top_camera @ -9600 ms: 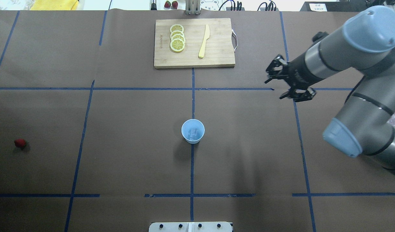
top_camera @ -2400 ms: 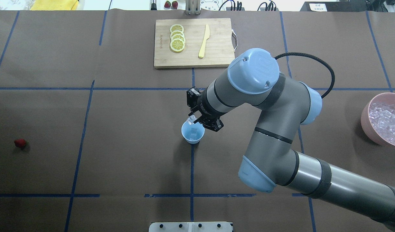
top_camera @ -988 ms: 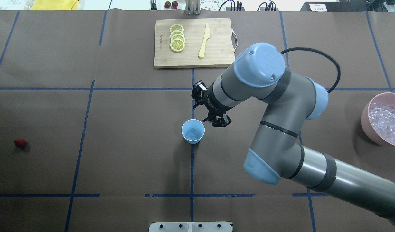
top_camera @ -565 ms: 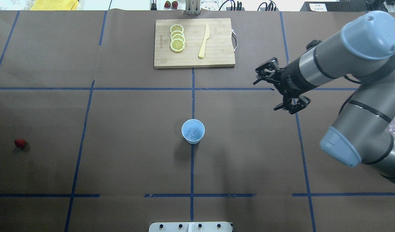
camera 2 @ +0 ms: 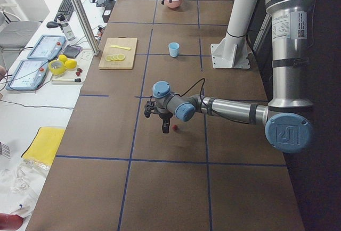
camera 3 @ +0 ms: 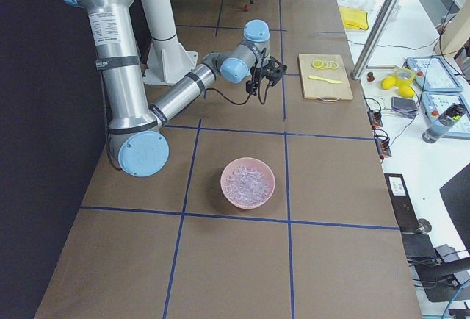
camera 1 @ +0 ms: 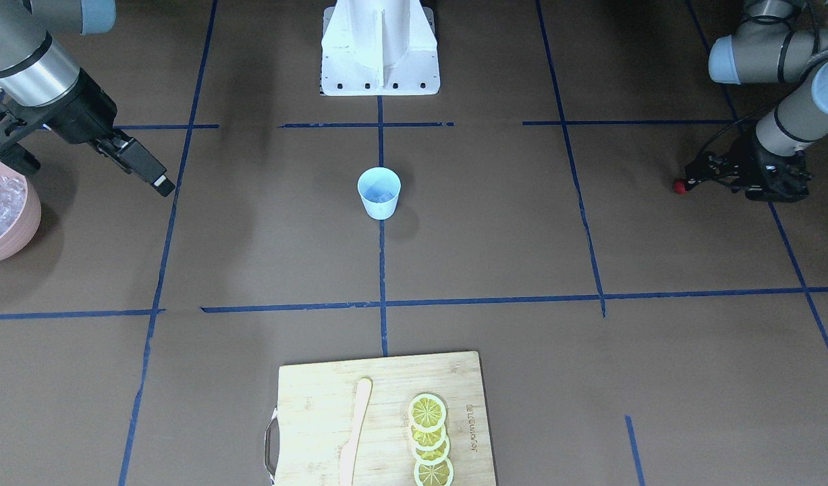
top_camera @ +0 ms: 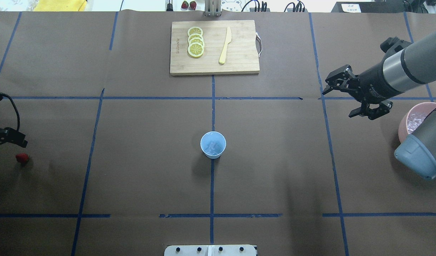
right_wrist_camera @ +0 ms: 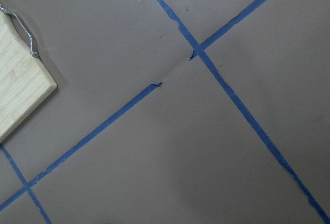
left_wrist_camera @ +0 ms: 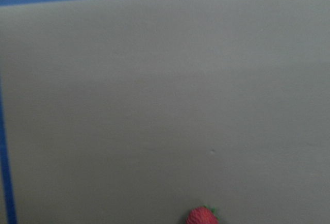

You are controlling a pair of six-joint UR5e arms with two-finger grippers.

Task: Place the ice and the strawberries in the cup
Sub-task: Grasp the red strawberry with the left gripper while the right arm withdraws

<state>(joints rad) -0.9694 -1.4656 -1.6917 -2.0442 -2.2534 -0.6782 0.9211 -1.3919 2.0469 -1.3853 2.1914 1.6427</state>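
The pale blue cup (top_camera: 213,144) stands upright at mid-table, also in the front view (camera 1: 378,192), with clear ice cubes (top_camera: 213,146) inside. More ice fills the pink bowl (top_camera: 415,119) at the right edge. The small red strawberry (top_camera: 22,158) lies on the table at the far left and shows at the bottom of the left wrist view (left_wrist_camera: 201,216). My left gripper (camera 1: 741,183) looks open and hangs just above the table, one fingertip (top_camera: 22,143) next to the strawberry. My right gripper (top_camera: 337,105) is open and empty, above the table, left of the bowl.
A wooden cutting board (top_camera: 239,64) with lemon slices (top_camera: 195,42) and a yellow knife (top_camera: 225,45) lies at the far middle. The robot base (camera 1: 380,47) stands at the near edge. Blue tape lines cross the brown table cover.
My right gripper held an ice cube over the cup, let it go, then drew back right towards the bowl. My left gripper has come in at the left edge beside the strawberry.
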